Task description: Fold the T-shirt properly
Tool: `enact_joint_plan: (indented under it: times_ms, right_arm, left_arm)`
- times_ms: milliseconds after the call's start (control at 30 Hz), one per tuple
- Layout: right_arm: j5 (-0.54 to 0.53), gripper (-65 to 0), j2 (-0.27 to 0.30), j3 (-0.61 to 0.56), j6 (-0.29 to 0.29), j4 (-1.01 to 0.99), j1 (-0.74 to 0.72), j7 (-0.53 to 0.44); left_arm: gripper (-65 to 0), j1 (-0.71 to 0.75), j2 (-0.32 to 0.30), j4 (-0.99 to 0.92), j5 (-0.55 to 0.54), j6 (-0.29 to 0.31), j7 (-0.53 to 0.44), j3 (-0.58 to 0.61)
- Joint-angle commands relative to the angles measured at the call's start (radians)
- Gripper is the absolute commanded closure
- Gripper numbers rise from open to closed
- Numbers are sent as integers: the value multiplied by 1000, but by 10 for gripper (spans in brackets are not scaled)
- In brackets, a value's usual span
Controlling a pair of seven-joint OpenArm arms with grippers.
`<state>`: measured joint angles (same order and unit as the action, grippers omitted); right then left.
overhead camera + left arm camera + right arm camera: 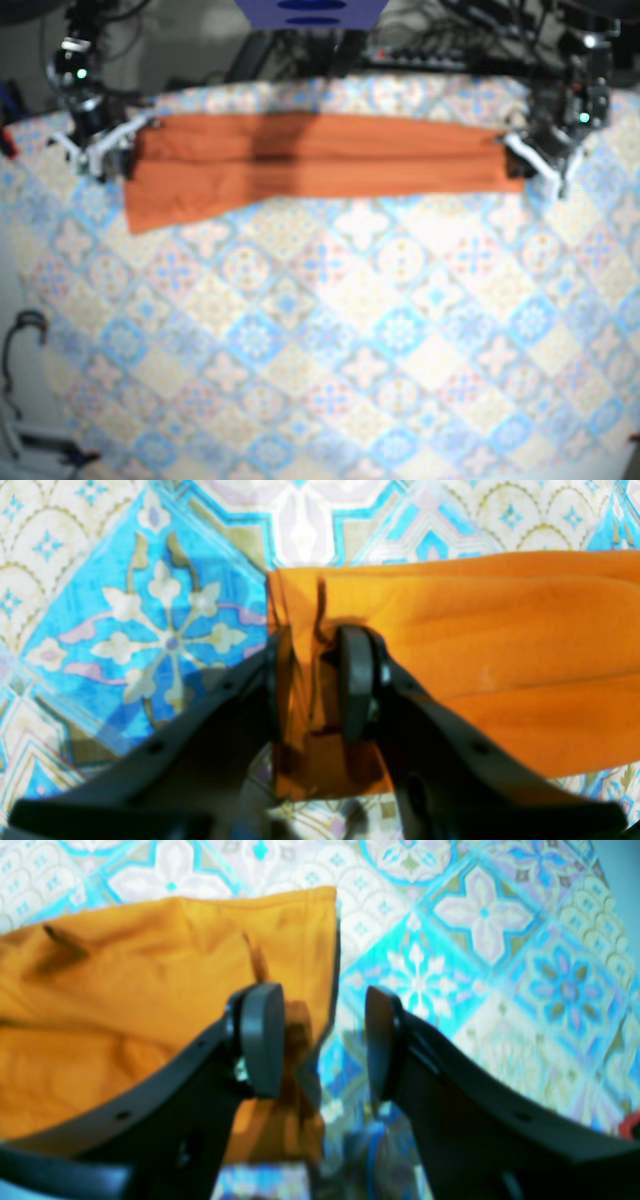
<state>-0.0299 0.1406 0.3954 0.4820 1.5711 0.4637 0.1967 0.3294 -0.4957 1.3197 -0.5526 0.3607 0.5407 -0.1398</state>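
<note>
On patterned tablecloth (330, 330), folded orange T-shirt (320, 158), cables (432, 50) behind

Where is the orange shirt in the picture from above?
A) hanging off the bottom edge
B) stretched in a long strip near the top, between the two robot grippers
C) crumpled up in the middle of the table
B: seen from above, the T-shirt lies as a long strip near the top, one end at the right gripper and the other at the left gripper.

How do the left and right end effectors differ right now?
The left end effector has T-shirt fabric bunched between its narrow-set jaws; the right end effector stands half open, with the tablecloth showing through its gap. Both sit at an end of the T-shirt.
</note>
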Motion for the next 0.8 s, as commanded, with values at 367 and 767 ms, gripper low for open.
enact_joint_plan:
  times_ms: [367, 767]
  right_arm:
    - [-8, -263, 9, 6, -3, 16, 8, -21]
    - [-8, -261, 9, -31, -3, 22, 10, -21]
  left_arm:
    - [-160, 1, -13, 4, 12, -7, 14, -4]
    - [-160, 1, -13, 2, 13, -7, 14, -4]
